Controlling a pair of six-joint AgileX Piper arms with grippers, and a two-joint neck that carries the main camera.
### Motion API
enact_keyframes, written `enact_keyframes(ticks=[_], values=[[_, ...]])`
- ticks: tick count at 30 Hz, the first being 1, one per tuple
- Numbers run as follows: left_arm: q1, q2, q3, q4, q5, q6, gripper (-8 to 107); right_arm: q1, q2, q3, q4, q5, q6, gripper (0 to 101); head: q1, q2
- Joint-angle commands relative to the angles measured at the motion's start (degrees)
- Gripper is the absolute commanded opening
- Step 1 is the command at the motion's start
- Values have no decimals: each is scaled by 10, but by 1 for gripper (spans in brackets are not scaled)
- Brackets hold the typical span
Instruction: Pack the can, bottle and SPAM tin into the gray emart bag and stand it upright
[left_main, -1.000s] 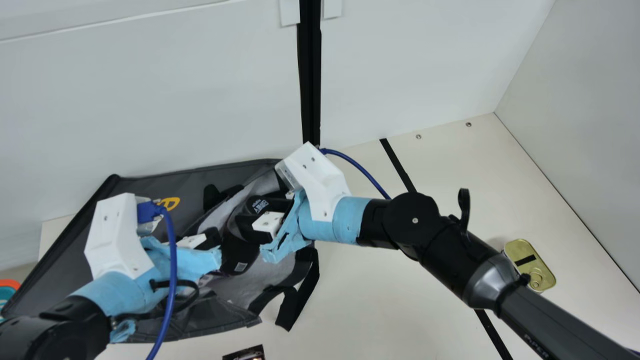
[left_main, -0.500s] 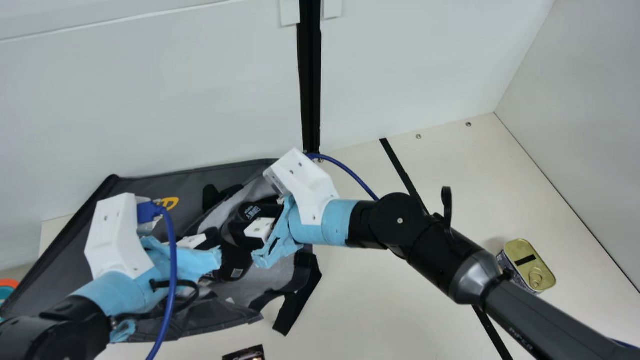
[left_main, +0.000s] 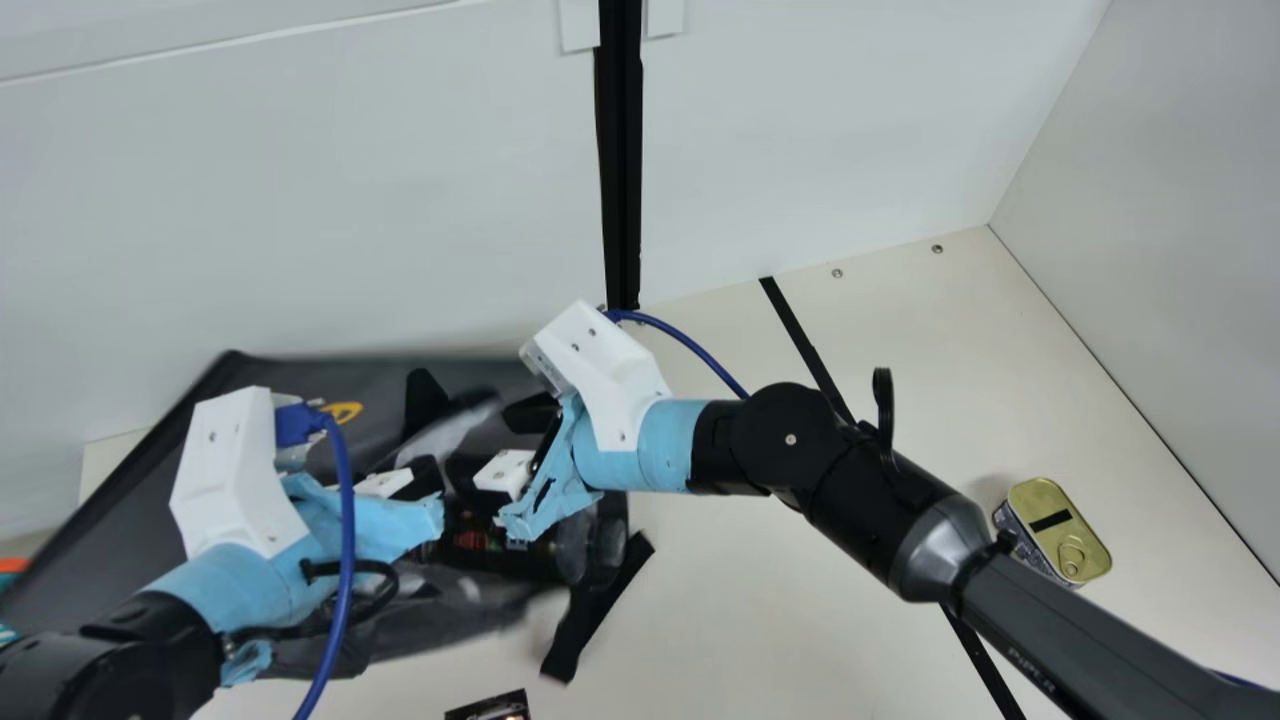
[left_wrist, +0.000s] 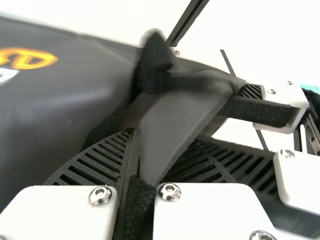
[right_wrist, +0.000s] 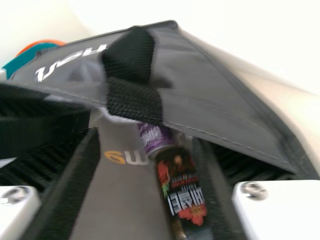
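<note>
L gripper (left_main: 432, 482) clamped on rim of gray emart bag (left_main: 270, 376), left side of table (left_main: 760, 600). R gripper (left_main: 487, 440) spread wide over bag's right end. Bottle (right_wrist: 182, 192) lying in bag, below R gripper — purple can (right_wrist: 154, 136) also inside, at bottle's end. SPAM tin (left_main: 1060, 532) on table at right — well apart from bag, pull-ring side up.

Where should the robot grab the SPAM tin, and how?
I'd come straight down from above and squeeze the middle of the two long sides of the SPAM tin. It stands with its lid up, and it's narrower across than it is long, so that should be the easiest way to hold it.
</note>
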Motion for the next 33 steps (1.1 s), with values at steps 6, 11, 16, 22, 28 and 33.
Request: enact_keyframes(ticks=[6, 11, 16, 22, 28, 33], values=[[0, 0, 0, 0, 0, 0, -8, -3, 1, -3, -7, 0, 2, 95, -13, 0], [0, 0, 0, 0, 0, 0, -8, -5, -2, -3, -11, 4, 2, 95, -13, 0], [0, 0, 0, 0, 0, 0, -8, -10, -8, -2, -16, 12, 3, 95, -13, 0], [0, 0, 0, 0, 0, 0, -8, -22, -22, -1, -21, 26, 5, 95, -13, 0], [0, 0, 0, 0, 0, 0, -8, -35, -38, 1, -23, 36, 8, 95, -13, 0], [0, 0, 0, 0, 0, 0, -8, -47, -54, 5, -26, 41, 13, 95, -13, 0]])
